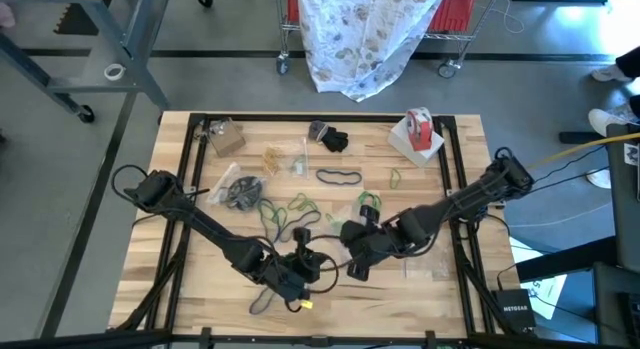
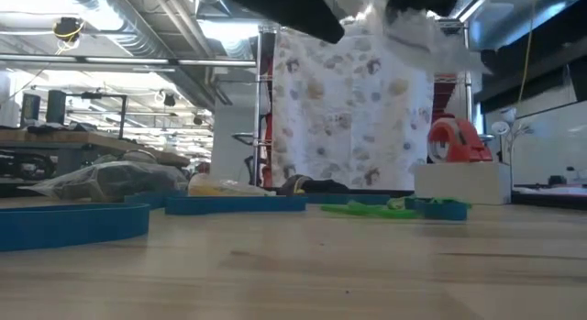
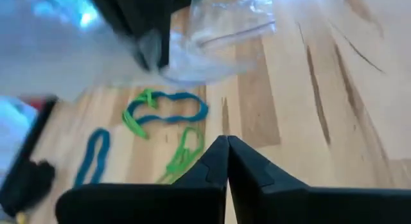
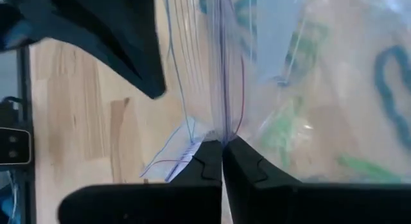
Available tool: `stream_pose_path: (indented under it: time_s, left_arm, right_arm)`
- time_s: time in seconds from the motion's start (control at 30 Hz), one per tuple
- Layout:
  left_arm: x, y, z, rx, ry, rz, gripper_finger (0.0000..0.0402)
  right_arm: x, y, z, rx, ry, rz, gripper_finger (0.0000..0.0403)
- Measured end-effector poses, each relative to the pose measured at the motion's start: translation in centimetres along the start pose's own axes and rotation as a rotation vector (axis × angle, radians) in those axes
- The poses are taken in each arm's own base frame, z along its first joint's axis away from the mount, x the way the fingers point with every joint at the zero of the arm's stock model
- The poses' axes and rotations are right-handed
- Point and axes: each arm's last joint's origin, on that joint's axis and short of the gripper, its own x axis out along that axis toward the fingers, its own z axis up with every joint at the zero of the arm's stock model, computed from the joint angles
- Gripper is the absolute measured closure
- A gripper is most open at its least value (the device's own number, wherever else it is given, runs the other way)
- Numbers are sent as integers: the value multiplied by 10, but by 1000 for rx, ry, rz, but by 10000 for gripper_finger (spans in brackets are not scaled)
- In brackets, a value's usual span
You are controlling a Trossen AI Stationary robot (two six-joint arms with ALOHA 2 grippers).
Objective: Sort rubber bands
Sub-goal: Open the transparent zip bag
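Observation:
Rubber bands lie loose on the wooden table: green ones (image 1: 290, 211), a teal loop (image 1: 338, 175), a black one (image 1: 264, 301), and a teal and green group (image 3: 164, 112). My right gripper (image 4: 222, 144) is near the table's middle front (image 1: 352, 263), shut on a clear plastic zip bag (image 4: 276, 89) that is lifted above the table (image 2: 408, 27). My left gripper (image 3: 226, 147) hovers just left of it (image 1: 305, 274), shut, with nothing showing between its fingers. My right gripper pinches the clear bag at its zip-line edge (image 4: 222, 129) between its two fingers. The fingers slant down from the table's right side. The bag is lifted clear of the table and its film stands slack beyond the fingertips.
A red-and-white tape roll (image 1: 419, 129) stands on a white box at the far right. Two more clear bags lie on the table, one filled with dark bands at the left (image 1: 240, 191) and one at the right front (image 1: 425, 264). A brown packet (image 1: 225, 139) and a black lump (image 1: 333, 141) sit at the far edge.

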Motion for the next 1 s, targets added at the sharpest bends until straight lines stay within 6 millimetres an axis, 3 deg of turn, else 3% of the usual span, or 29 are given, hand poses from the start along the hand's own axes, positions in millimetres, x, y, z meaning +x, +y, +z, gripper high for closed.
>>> stream_pose_path:
  time_s: [0.17, 0.27, 0.5, 0.7, 1.0]
  left_arm:
    - [3, 4, 1, -365, -6, 8, 401]
    - [4, 5, 1, -490, 0, 13, 395]
    - [-6, -5, 4, -589, -66, 46, 325]
    - [-12, -6, 4, -633, -137, 199, 263]
    - [-9, -1, 15, -672, -209, 197, 238]
  right_arm:
    - [-4, 7, 0, -15, -64, -42, 403]
    - [1, 12, -4, -5, -87, -94, 403]
    - [21, 20, -11, -18, -84, -159, 403]
    - [22, 22, -10, -8, -106, -157, 403]
    - [23, 23, -8, -15, -122, -147, 403]
